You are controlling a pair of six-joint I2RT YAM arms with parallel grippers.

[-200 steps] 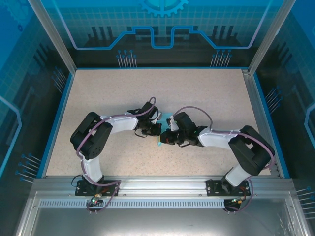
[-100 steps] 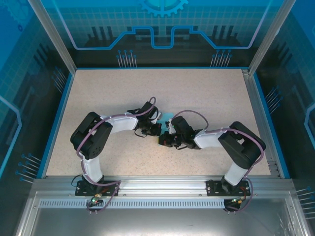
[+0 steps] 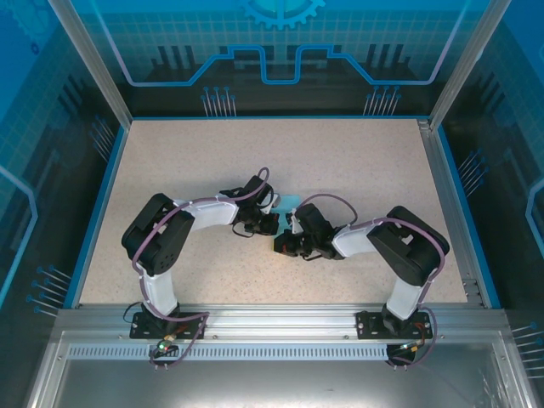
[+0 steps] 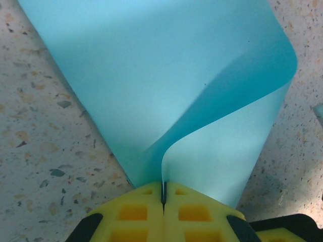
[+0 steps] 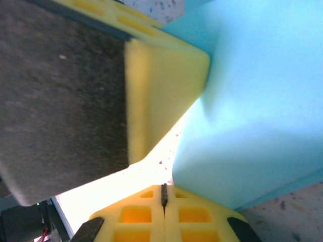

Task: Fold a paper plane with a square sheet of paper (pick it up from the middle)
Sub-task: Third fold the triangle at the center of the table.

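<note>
Both arms bend inward, left tool (image 3: pixel 272 223) and right tool (image 3: pixel 284 245) closed.

Curled light-blue paper (image 4: pixel 151 75), mid-table

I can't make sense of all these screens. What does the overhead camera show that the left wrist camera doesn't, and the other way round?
Overhead: both arms, left arm and right arm, bent inward to meet in the middle, inside blue walls. Left wrist: close up, the blue sheet of paper curls over, its edge pinched in the shut left gripper. Both: the speckled table.
</note>
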